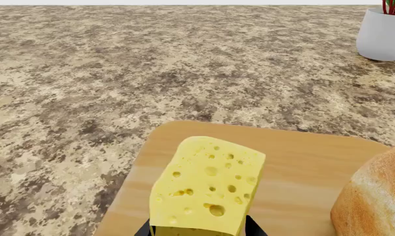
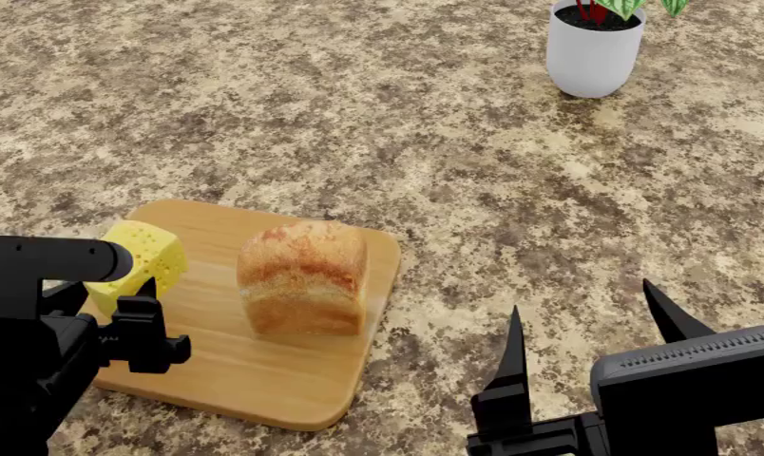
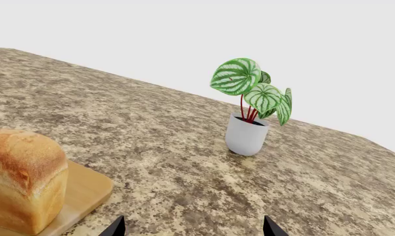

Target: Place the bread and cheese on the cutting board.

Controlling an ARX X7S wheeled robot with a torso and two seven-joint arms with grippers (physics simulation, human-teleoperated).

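1. My left gripper [image 2: 139,302] is clenched around the cheese [image 2: 139,258]; in my left wrist view the pale yellow, hole-pitted block [image 1: 207,186] sits right between my dark fingertips, which flank its lower part.
2. The cheese rises ahead of my left gripper and is over the near-left part of the cutting board [image 2: 249,375]. I cannot tell whether its underside touches the wood.
3. The cutting board lies flat on the speckled stone countertop [image 2: 356,114], directly under and ahead of my left gripper, its rounded far edge showing beyond the cheese in the left wrist view [image 1: 302,162].
4. The bread [image 2: 303,276] stands upright on the board, crust up, to the right of my left gripper and apart from the cheese. It sits toward the board's right edge.
5. My right gripper [image 2: 585,328] is released, its two black fingers spread wide with nothing between them. It hangs over bare countertop, to the right of the board and clear of it.
6. From my right gripper the bread [image 3: 20,179] is ahead and to the left, on the board's corner [image 3: 86,191].
7. A white pot with a green-striped plant [image 3: 250,115] stands on the countertop well ahead of my right gripper, far from the board.
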